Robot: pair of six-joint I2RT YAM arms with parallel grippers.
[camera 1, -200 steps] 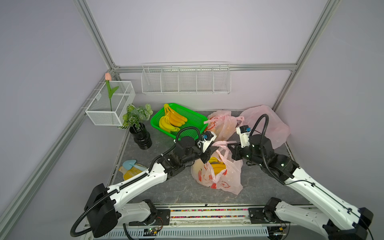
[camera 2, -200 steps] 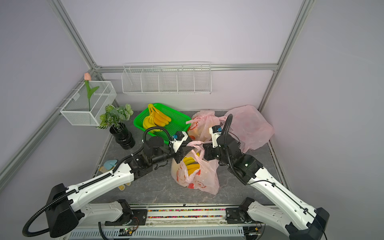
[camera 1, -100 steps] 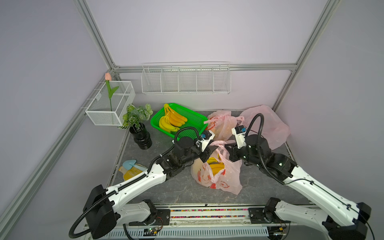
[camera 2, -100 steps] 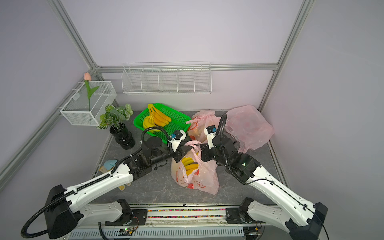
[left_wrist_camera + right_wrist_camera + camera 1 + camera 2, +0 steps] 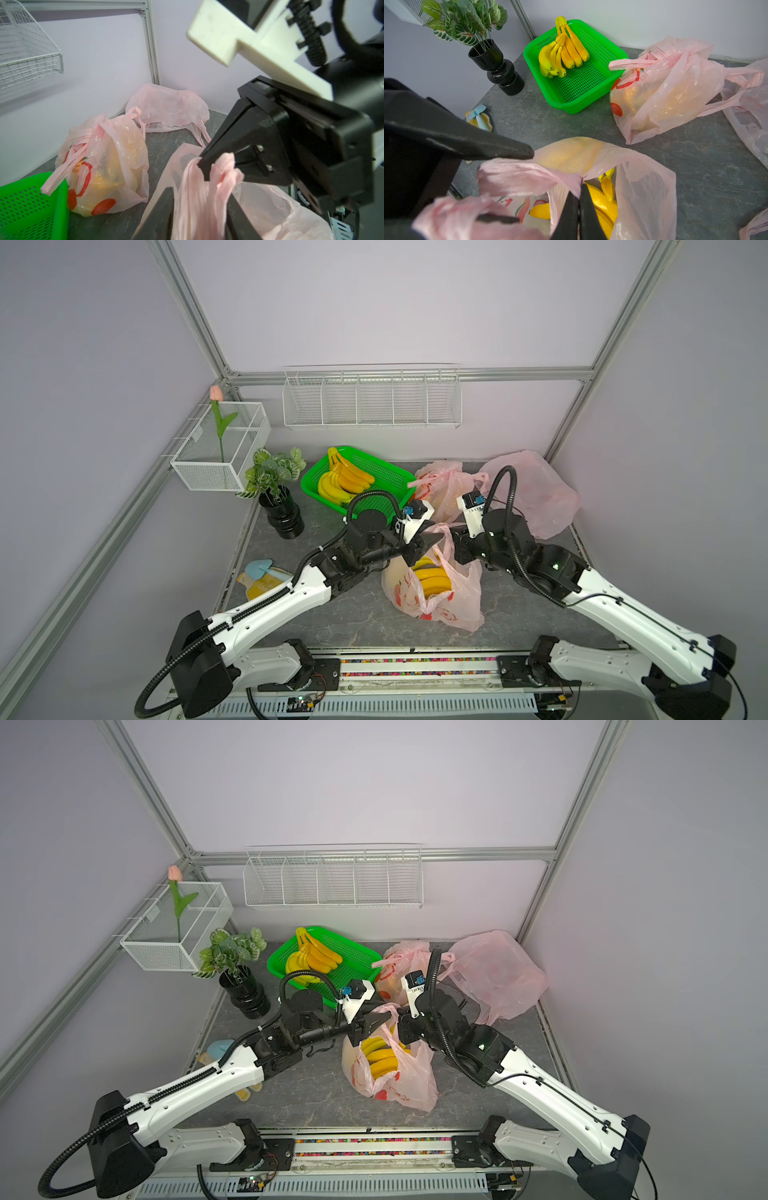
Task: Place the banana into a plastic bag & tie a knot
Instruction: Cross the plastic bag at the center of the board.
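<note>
Our right jaws pinch a pink handle (image 5: 550, 178) just above the banana bag (image 5: 457, 601). The handle stretches away between our left jaws, which stand spread around it.

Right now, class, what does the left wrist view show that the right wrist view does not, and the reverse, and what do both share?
Only the left wrist view shows the long white wire rack on the back wall. Only the right wrist view shows the potted plant, the banana bunches in the green basket, and the bananas inside the open bag. Both show the green basket, the filled bag beside it, and the open bag's handle pinched in the right hand.
</note>
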